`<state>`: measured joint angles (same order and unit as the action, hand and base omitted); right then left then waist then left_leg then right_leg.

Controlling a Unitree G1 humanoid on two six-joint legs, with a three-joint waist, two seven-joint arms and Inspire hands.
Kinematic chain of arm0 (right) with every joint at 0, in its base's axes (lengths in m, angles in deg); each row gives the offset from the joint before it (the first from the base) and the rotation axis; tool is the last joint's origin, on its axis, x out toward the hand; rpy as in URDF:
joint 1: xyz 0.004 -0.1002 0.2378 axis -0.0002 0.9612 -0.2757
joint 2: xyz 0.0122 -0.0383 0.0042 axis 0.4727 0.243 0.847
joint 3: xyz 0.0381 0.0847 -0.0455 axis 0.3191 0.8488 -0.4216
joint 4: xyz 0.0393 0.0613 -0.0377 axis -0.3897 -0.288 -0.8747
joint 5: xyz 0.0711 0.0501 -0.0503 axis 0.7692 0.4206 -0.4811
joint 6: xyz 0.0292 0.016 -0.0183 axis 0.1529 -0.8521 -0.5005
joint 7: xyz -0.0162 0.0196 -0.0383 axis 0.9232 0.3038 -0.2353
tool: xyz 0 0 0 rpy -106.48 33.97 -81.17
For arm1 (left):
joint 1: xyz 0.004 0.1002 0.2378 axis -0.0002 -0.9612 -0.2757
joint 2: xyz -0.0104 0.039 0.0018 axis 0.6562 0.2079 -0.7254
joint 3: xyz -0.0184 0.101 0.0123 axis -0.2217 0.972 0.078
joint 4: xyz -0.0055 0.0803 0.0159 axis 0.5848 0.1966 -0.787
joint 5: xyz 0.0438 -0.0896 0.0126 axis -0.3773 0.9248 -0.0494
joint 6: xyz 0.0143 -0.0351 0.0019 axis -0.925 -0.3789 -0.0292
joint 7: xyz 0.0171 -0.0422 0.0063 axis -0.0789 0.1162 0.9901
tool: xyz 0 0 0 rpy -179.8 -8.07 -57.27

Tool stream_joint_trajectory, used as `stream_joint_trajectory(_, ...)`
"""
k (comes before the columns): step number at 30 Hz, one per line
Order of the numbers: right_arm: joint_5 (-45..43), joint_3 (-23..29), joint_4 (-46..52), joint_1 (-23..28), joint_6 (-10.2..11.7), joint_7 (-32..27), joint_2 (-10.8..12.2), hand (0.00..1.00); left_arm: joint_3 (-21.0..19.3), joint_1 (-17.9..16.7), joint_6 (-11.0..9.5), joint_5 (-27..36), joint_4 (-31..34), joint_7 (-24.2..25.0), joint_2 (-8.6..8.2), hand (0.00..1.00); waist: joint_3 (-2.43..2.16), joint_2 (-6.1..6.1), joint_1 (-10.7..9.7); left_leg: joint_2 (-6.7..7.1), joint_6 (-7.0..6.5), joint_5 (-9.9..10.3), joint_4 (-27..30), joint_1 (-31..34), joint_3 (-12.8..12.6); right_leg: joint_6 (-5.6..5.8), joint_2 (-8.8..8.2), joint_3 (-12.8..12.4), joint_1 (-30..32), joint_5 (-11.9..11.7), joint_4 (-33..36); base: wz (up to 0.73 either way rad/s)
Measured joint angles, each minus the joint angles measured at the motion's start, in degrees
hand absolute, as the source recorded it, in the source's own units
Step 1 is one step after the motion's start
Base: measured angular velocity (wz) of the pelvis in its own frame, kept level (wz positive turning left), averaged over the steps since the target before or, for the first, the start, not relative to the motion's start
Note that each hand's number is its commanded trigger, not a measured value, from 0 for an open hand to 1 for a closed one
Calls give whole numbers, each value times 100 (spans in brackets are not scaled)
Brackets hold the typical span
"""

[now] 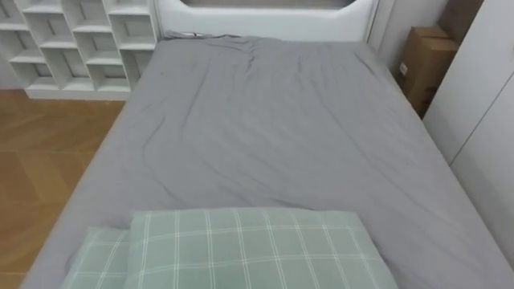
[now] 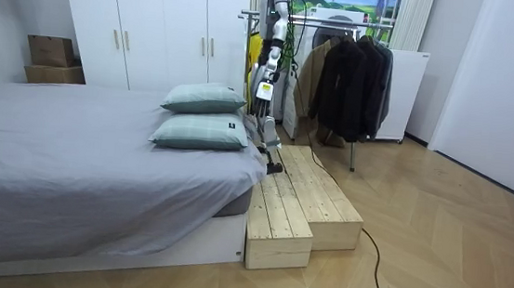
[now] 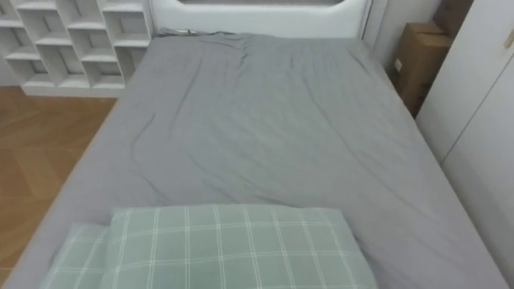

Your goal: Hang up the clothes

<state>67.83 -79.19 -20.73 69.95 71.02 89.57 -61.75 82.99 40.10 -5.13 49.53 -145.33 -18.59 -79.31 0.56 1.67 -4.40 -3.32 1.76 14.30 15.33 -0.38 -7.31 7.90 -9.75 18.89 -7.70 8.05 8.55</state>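
Dark jackets (image 2: 351,78) and a brownish garment (image 2: 312,74) hang on a metal clothes rack (image 2: 328,20) behind me. I stand on a wooden platform (image 2: 303,204) at the pillow end of the bed, facing along the grey sheet (image 1: 265,120). My left hand (image 2: 261,93) hangs by my side in the room view, too small to read. Two green checked pillows (image 1: 257,249) lie right below my eyes. No garment lies on the bed.
White cube shelving (image 1: 72,40) stands past the bed's far left corner. A cardboard box (image 1: 426,60) and white wardrobe doors (image 1: 482,104) line the right side. Wooden floor (image 1: 40,177) runs along the bed's left. A white appliance (image 2: 401,91) stands behind the rack.
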Motion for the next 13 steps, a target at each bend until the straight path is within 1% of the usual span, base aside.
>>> stream_joint_trajectory(9,-19,8,-1,-3,-40,24,-8,0,11,-10,16,-39,0,49,-2,0,-11,-16,-10,0,1,-2,-5,-35,1,0,5,-18,-36,0,0,0)
stream_joint_trajectory(13,-19,8,-1,3,-46,28,-23,0,13,-12,49,-39,0,106,-3,0,-29,-37,-13,0,1,-3,-3,-38,1,0,5,-18,-41,0,0,0)
